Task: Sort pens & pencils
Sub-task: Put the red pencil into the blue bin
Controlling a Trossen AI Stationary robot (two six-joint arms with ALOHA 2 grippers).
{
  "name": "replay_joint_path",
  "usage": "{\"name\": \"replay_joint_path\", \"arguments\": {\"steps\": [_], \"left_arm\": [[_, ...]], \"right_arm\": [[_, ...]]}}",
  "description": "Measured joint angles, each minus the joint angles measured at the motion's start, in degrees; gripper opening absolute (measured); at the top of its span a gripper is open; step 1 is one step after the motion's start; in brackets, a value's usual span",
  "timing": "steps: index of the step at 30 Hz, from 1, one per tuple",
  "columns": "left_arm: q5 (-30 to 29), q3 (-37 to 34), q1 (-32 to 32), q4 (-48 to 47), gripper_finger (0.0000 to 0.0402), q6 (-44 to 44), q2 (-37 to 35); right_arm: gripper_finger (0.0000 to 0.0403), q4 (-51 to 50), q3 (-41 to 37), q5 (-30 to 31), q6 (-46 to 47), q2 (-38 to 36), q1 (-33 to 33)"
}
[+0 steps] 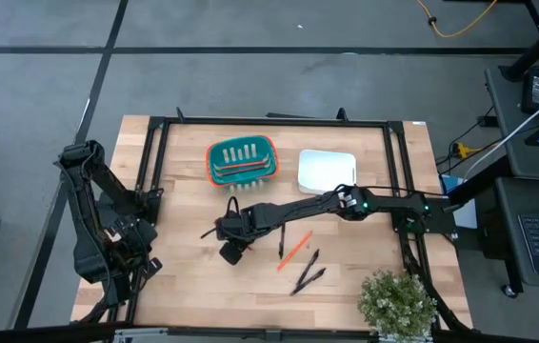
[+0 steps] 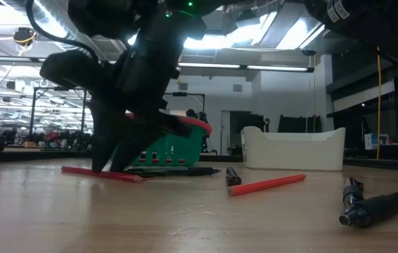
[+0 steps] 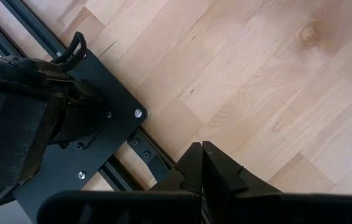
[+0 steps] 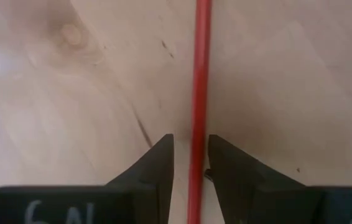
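My right gripper [image 4: 190, 140] is stretched to the table's middle [image 1: 224, 232], pointing down, open by a narrow gap. A red-orange pencil [image 4: 201, 62] runs lengthwise through that gap and lies flat on the wood [image 2: 100, 173]. A second pencil [image 1: 294, 251] lies to the right among three black pens [image 1: 282, 245] [image 1: 309, 262] [image 1: 309, 278]. Beyond them stand the teal basket with a red rim [image 1: 242, 162] and a white bin [image 1: 327, 171]. My left gripper [image 3: 201, 168] is shut, parked at the table's left edge. My right gripper comes from above with one finger on each side of the pencil's shaft, along its length. One finger [image 4: 226, 162] stands right against the shaft [image 4: 196, 155], and the other is a little apart. Whether it touches, I cannot tell. The pencil lies on the table.
A black frame rail [image 1: 269, 122] runs round the tabletop. A potted plant [image 1: 398, 303] stands at the near right corner. Bare wood [image 1: 184, 286] lies near and left of the right gripper. In the low view another black pen [image 2: 185, 171] lies in front of the basket.
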Motion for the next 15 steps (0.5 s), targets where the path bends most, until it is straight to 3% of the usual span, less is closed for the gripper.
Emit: {"name": "replay_joint_path", "arguments": {"steps": [10, 15], "left_arm": [[0.0, 0.0, 0.0, 0.0, 0.0000, 0.8, 0.0], [0.0, 0.0, 0.0, 0.0, 0.0000, 0.8, 0.0]], "right_arm": [[0.0101, -0.1, 0.0, 0.1, 0.2, 0.0, 0.0], [0.0082, -0.3, 0.0, 0.1, 0.3, 0.1, 0.0]]}}
